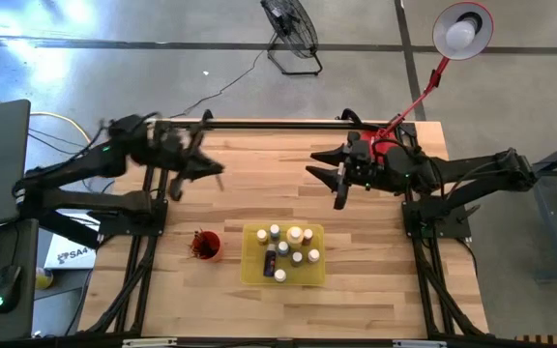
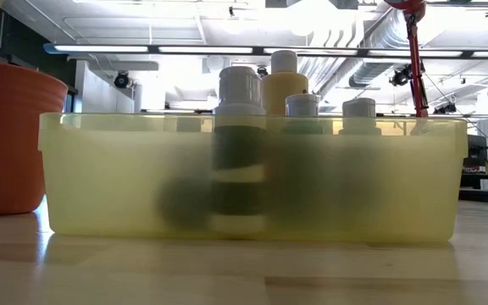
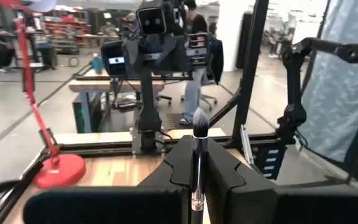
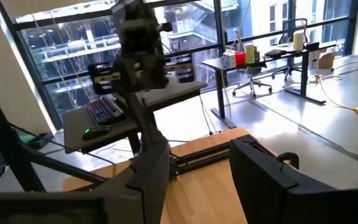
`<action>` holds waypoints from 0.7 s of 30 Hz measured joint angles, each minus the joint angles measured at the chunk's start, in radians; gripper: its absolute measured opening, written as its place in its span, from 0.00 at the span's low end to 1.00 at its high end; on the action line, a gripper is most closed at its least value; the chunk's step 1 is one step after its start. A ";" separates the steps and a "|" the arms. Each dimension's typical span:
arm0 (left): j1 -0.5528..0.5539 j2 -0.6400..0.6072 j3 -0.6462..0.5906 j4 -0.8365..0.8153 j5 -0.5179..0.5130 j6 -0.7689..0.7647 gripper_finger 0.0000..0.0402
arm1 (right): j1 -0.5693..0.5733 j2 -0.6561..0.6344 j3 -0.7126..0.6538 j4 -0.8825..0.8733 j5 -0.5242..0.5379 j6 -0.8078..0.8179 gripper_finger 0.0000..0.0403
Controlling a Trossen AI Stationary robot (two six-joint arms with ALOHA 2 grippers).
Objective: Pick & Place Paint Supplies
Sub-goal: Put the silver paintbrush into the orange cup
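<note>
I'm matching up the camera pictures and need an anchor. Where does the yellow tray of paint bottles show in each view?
High view: yellow tray at the table's front edge, centre, right of the red cup.
Low view: tray fills most of the picture, bottle caps above its rim; the cup sits at left.
Left wrist view: not in it.
Right wrist view: not in it.
Shared landmark: the red cup beside the tray, in both the high and low views.
</note>
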 joint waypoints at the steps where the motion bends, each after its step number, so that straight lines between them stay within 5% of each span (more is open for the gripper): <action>1: -0.015 -0.052 -0.024 -0.021 -0.029 -0.008 0.02 | -0.004 0.000 0.000 0.000 0.000 0.001 0.39; 10: -0.224 -0.386 -0.271 -0.026 -0.340 -0.174 0.02 | -0.045 0.000 0.000 0.043 0.003 0.010 0.39; 21: -0.570 -0.308 -0.363 -0.006 -0.617 -0.237 0.02 | -0.049 0.001 0.000 0.009 -0.007 0.010 0.38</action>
